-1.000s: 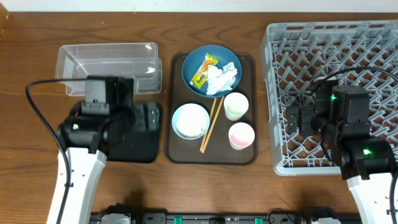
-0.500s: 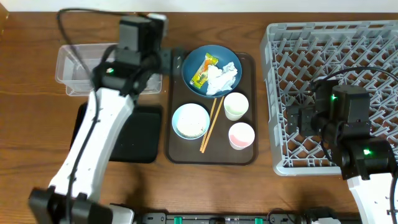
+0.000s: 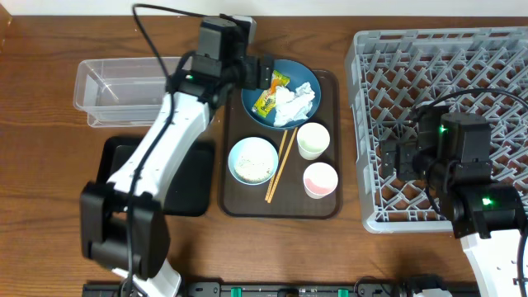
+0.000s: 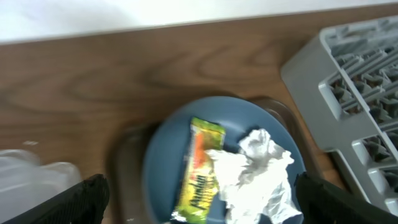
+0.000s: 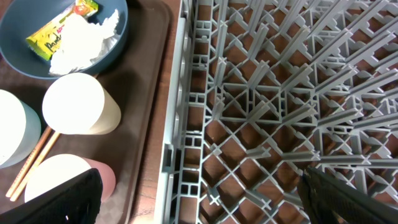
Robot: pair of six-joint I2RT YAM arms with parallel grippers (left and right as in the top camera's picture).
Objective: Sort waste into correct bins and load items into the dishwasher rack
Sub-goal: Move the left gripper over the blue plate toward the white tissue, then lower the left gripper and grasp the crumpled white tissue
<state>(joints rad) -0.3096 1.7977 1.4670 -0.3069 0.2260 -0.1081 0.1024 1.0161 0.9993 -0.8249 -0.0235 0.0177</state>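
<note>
The dark blue bowl (image 3: 250, 95) sits at the back of the brown tray and holds the yellow-green wrapper (image 3: 269, 95) and white tissue (image 3: 295, 103). My left gripper (image 3: 262, 73) hovers open well above the bowl's back-left rim. In the left wrist view the wrapper (image 4: 200, 171) and tissue (image 4: 258, 174) lie between its spread fingers (image 4: 202, 196). The light blue bowl (image 3: 252, 160) holds rice scraps. Chopsticks (image 3: 279, 165), pale cup (image 3: 313, 140) and pink cup (image 3: 320, 180) stand beside it. My right gripper (image 3: 396, 157) is open and empty over the rack's (image 3: 445, 82) left edge.
The brown tray (image 3: 280, 208) lies mid-table. The clear tub (image 3: 140, 87) is at back left, the black tray (image 3: 186, 190) in front of it, partly under my left arm. The right wrist view shows the rack (image 5: 280, 93) and the cups (image 5: 78, 102).
My left arm has swung from above the black tray, past the clear tub, to the dark blue bowl. The right arm has not moved.
</note>
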